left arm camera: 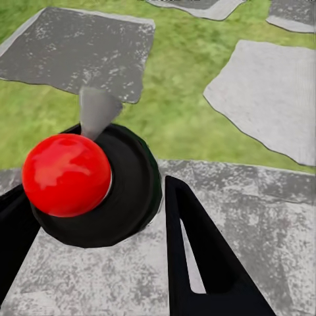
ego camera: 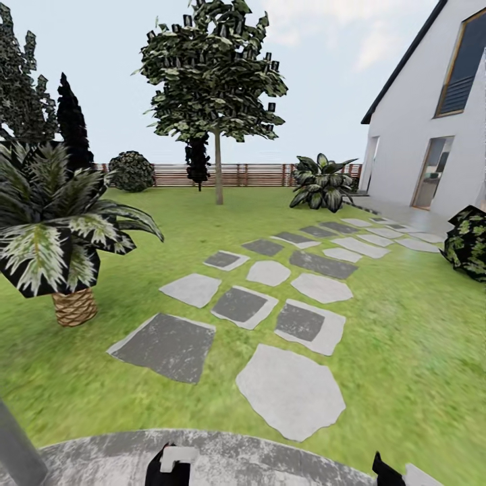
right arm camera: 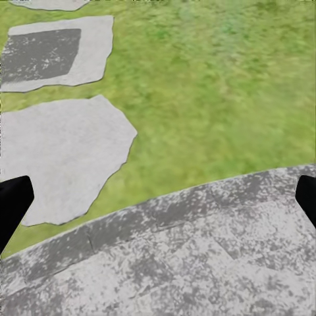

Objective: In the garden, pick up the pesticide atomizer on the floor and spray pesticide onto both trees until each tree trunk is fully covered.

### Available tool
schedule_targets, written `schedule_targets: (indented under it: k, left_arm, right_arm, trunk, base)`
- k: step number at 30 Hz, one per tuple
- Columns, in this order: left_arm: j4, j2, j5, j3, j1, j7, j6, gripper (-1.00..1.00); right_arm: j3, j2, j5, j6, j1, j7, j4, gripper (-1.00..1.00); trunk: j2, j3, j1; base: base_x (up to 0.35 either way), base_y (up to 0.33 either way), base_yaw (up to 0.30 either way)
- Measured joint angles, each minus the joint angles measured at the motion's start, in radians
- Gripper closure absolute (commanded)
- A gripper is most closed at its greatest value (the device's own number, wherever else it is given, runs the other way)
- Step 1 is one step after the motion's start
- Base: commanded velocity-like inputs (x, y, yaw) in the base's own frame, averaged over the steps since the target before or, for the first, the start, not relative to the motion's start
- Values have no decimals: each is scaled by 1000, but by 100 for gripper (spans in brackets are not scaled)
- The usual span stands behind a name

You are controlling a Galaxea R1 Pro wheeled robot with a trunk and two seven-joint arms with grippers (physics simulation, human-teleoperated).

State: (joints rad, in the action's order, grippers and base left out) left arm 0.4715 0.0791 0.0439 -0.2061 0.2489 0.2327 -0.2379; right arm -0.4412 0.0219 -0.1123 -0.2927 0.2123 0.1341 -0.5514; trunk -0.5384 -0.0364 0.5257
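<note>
The pesticide atomizer [left arm camera: 85, 184], a black body with a red knob and a grey nozzle, sits between my left gripper's [left arm camera: 99, 243] black fingers, which are shut on it. In the head view a pale part of the left gripper shows at the bottom edge. One tree [ego camera: 214, 74] with a broad leafy canopy stands far ahead on the lawn, its thin grey trunk [ego camera: 218, 170] bare down to the grass. My right gripper [right arm camera: 158, 197] hangs open over the grey paving, with nothing between its fingers, and its tip [ego camera: 387, 470] shows low in the head view.
Stepping stones [ego camera: 290, 391] run from the grey paved patch [ego camera: 270, 459] towards the white house [ego camera: 432, 135]. A potted palm-like plant [ego camera: 57, 229] stands at the left and a bush [ego camera: 469, 243] at the right. A slatted fence [ego camera: 256, 174] closes the back.
</note>
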Motion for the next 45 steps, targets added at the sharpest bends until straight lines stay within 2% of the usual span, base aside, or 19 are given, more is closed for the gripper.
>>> schedule_targets:
  k: [18,20,21,25,38,41,45]
  left_arm:
    - [0,0,1,6,4,20,12,100]
    - [-1,0,-1,6,10,42,25,100]
    - [-1,0,-2,4,16,60,56,100]
    - [-1,0,-2,2,31,68,108,100]
    - [-21,0,-7,0,44,77,139,100]
    - [-21,0,-8,-1,50,79,167,100]
    - [-23,0,-7,-1,71,77,239,100]
  right_arm:
    - [3,-3,2,0,0,0,0,-100]
    - [3,-3,2,0,0,0,0,-100]
    - [4,-3,2,0,0,0,0,-100]
    - [4,-4,2,0,0,0,1,-100]
    - [4,-4,3,1,0,0,1,-100]
    - [4,-4,3,1,0,0,1,-100]
    - [4,-5,3,1,0,0,2,-100]
  trunk:
    - [0,0,0]
    - [0,0,0]
    - [0,0,0]
    - [0,0,0]
    - [0,0,0]
    - [0,0,0]
    - [0,0,0]
  base:
    - [340,0,-5]
    - [340,0,0]
    - [340,0,0]
    - [340,0,0]
    - [340,0,0]
    - [340,0,0]
    - [340,0,0]
